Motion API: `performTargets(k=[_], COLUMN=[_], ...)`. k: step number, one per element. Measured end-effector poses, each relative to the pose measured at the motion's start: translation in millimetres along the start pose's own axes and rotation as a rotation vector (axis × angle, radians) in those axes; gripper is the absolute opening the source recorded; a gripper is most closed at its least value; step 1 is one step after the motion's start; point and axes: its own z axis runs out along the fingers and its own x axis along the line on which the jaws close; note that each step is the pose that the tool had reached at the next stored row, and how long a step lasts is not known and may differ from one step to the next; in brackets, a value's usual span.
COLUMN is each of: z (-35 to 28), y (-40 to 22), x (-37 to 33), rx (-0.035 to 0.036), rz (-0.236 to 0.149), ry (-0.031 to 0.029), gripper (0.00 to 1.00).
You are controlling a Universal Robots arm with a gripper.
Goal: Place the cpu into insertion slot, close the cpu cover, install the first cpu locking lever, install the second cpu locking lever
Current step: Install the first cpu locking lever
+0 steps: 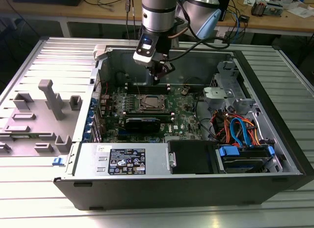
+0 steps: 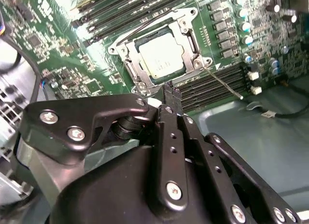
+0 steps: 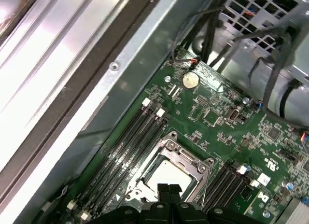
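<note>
Your gripper (image 2: 171, 90) has its black metal fingers pressed together with nothing between them, and it hangs just above the insertion slot (image 2: 131, 65). The cpu (image 2: 160, 59), a flat square with a matte silver-grey top, sits in that slot. The cpu cover (image 2: 187, 22), a dull metal frame with a square window, lies down around it. In the second wrist view a thin wire lever (image 2: 223, 82) sticks out from the slot's corner across the black memory slots (image 2: 203, 91); it is possibly unlatched, but that's hard to judge. The first wrist view shows a round shiny coin cell (image 3: 190, 80) well apart from the slot. The exterior view shows the open dark case (image 1: 171, 188) holding the green board (image 1: 184, 115), with orange and blue cables (image 1: 240, 129) inside.
</note>
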Motion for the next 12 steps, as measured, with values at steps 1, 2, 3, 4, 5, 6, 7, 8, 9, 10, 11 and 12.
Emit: performTargets(k=[1, 2, 3, 4, 5, 6, 7, 8, 9, 10, 11, 12], z=[-0.1, 0.0, 0.0, 0.0, 0.0, 0.0, 0.0, 0.0, 0.0, 0.1, 0.1, 0.0], y=[0.1, 0.1, 0.2, 0.2, 0.3, 0.3, 0.3, 0.4, 0.4, 0.4, 0.4, 0.4], x=[0.1, 0.2, 0.2, 0.3, 0.4, 0.5, 0.5, 0.5, 0.5, 0.6, 0.6, 0.6], rx=[-0.0001, -0.0005, -0.0007, -0.0007, -0.0009, -0.0011, -0.0013, -0.0016, -0.0017, -0.0021, -0.0022, -0.0022], rz=[-0.022, -0.039, -0.056, -0.068, -0.083, -0.096, -0.111, -0.126, -0.138, -0.164, -0.175, -0.184], ry=[0.0003, 0.0005, 0.0008, 0.0009, 0.0011, 0.0013, 0.0016, 0.0018, 0.002, 0.0023, 0.0025, 0.0025], gripper=[0.11, 0.11, 0.11, 0.11, 0.11, 0.11, 0.11, 0.11, 0.11, 0.11, 0.11, 0.11])
